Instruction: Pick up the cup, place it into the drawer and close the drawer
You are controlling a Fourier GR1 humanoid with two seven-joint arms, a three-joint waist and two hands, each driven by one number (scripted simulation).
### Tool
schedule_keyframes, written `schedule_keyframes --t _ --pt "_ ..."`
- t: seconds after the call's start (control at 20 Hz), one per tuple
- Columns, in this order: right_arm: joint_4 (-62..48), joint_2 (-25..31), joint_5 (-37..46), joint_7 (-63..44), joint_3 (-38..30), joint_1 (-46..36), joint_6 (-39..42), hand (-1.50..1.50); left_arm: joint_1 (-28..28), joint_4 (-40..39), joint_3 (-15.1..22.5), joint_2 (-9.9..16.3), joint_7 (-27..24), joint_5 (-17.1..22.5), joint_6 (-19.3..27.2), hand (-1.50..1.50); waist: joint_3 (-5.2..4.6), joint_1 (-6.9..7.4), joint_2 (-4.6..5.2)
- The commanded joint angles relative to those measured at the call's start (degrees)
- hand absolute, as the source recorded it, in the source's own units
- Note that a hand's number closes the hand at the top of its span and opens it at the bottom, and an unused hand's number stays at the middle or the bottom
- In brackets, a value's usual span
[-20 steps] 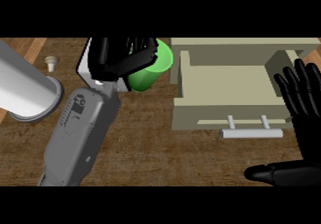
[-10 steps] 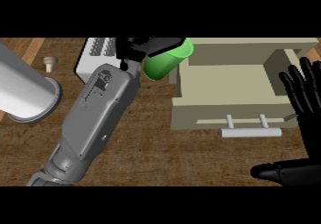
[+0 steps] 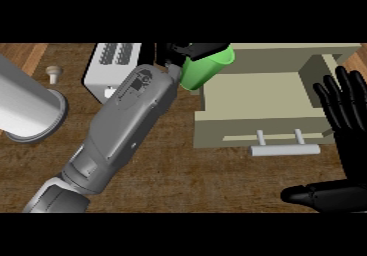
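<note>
Your left hand (image 3: 187, 51) is curled round the green cup (image 3: 204, 71) near the worktop's far edge, with the black fingers clamped on its upper end while the rest of the cup hangs out below and to the right of the hand. The cup is tilted, its open rim toward the far right, and it hangs over the far-left corner of the open drawer (image 3: 269, 100), partly across the drawer's left wall.

Compared with 0.5 s ago, the left hand has carried the cup further right; then it was just left of the drawer's wall, now it overlaps that wall. 1 s ago it was lower and well left of the drawer, close to the white box (image 3: 112, 62). Your right hand (image 3: 348, 125) has stayed where it was, at the right edge of the view, fingers straight and spread, thumb low, holding nothing.

The cup is smooth, bright green and tapered. The drawer is a beige, flat-walled box pulled out toward you, with a pale bar handle (image 3: 284, 149) on 2 posts across its front. The worktop (image 3: 186, 180) is dark brown wood grain. At the left edge lies a large pale grey cylinder (image 3: 20, 107), and a small cream, knob-shaped piece (image 3: 53, 73) stands beside it. The white box has ribbed slots on top.
</note>
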State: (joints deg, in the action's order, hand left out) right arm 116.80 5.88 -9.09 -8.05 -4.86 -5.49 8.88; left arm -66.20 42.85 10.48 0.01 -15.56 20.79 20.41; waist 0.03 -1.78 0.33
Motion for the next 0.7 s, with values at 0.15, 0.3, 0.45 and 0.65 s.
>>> schedule_keyframes --t 0.15,0.3,0.45,0.65 --pt "1.86 0.11 -1.53 0.28 -0.4 2.42 1.12 -1.5 -5.88 -12.98 2.96 -0.01 -4.1 4.85 -0.61 1.5 0.02 -1.19 0.25" --pt "-2.34 1.76 -2.64 2.27 -2.11 -0.92 2.86 -1.5 -9.56 -15.83 6.38 -0.02 -3.02 7.22 1.39 1.5 0.04 -1.69 0.51" --pt "-3.36 0.75 -1.08 3.08 -1.63 -0.39 1.79 -1.5 -9.57 -18.08 9.59 -0.01 -3.99 8.24 1.23 1.5 0.05 -1.77 0.55" --pt "-2.03 -0.83 -0.9 2.23 1.52 -2.04 1.54 -1.5 -8.56 -18.61 15.59 -0.01 -4.7 11.37 3.49 1.5 0.06 -3.24 0.77"
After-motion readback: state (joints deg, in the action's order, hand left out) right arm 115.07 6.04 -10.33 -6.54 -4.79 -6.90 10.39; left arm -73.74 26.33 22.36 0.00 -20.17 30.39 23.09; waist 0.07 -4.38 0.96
